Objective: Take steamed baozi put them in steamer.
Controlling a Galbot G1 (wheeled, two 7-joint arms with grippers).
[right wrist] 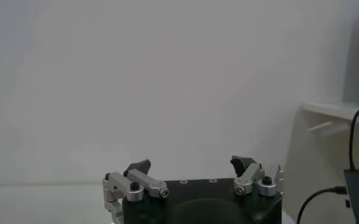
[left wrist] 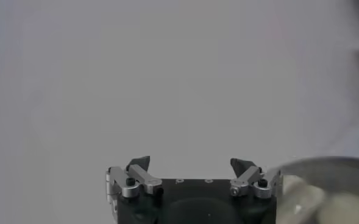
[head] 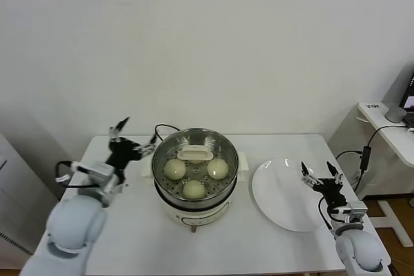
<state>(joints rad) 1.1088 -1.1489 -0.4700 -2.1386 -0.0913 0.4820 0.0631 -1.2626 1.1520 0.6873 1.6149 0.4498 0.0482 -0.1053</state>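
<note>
The steamer (head: 194, 208) stands at the table's middle, with three steamed baozi on its perforated tray: left (head: 174, 169), right (head: 218, 168) and front (head: 194, 189). A white oblong handle (head: 194, 153) shows above the tray's back, as of a glass lid lying on the pot; a fourth bun is hidden. My left gripper (head: 137, 134) is open and empty, raised just left of the steamer's rim. In the left wrist view it (left wrist: 191, 163) holds nothing, with the steamer's rim (left wrist: 325, 163) blurred beside it. My right gripper (head: 317, 171) is open and empty above the plate's right edge, also empty in the right wrist view (right wrist: 191, 164).
A flat white plate (head: 284, 195) lies bare right of the steamer. The steamer's black cord (head: 165, 127) runs behind it to the back left. A white side table (head: 388, 127) with a hanging cable (head: 366, 153) stands past the table's right edge.
</note>
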